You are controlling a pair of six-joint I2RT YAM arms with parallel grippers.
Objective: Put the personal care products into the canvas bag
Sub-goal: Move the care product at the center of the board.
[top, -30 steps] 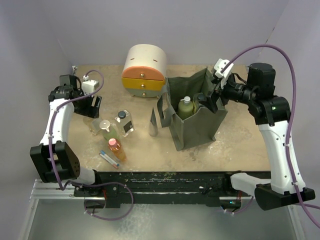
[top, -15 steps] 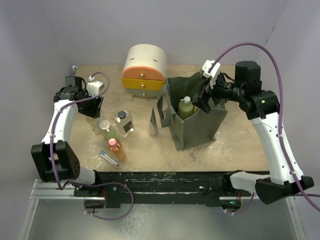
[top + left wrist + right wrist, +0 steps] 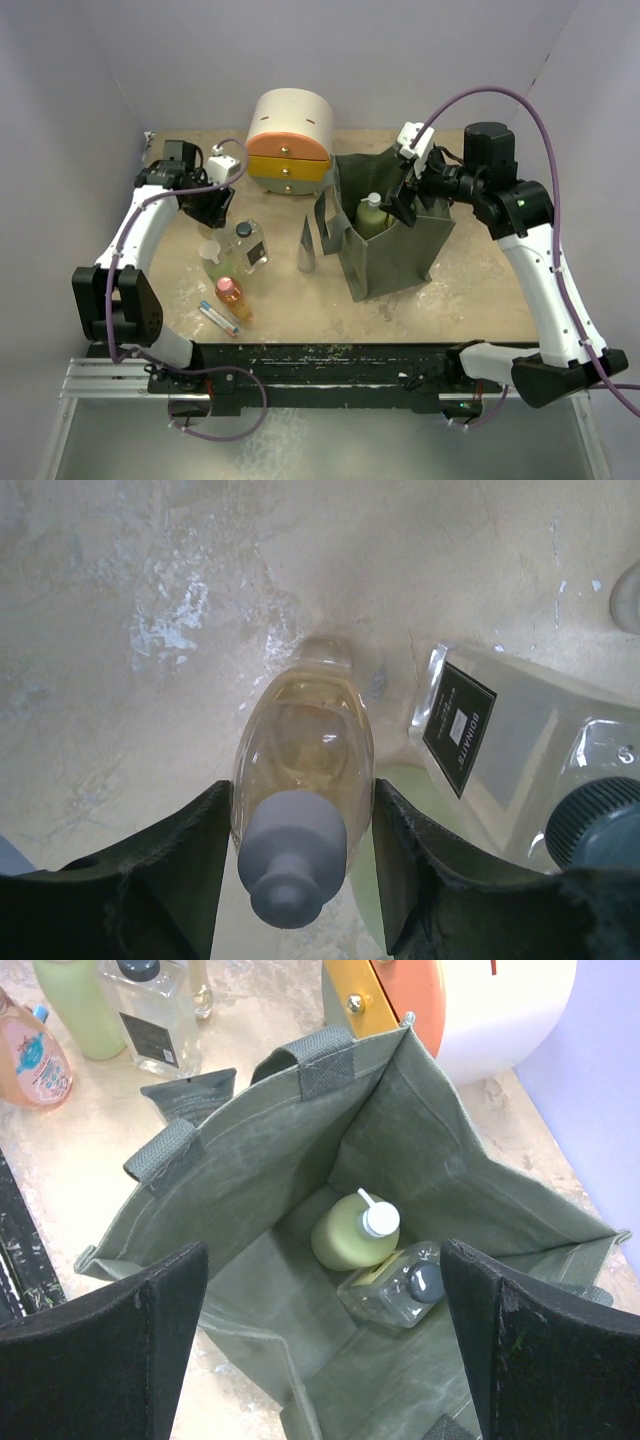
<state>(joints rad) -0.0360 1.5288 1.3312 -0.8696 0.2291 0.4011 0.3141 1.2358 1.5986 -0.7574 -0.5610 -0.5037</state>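
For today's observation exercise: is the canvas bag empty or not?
Not empty. Looking down into the canvas bag, a pale green pump bottle and a clear black-capped bottle sit at its bottom.

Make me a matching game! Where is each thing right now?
Things:
1. pale green pump bottle
2. orange bottle with the pink cap
3. yellowish bottle with the grey cap
4. round drawer unit

Places:
a. between the fingers of the left gripper
b. inside the canvas bag
c. at the far side of the table
d. out on the table, near the front edge

Pairs: 1-b, 2-d, 3-a, 4-c
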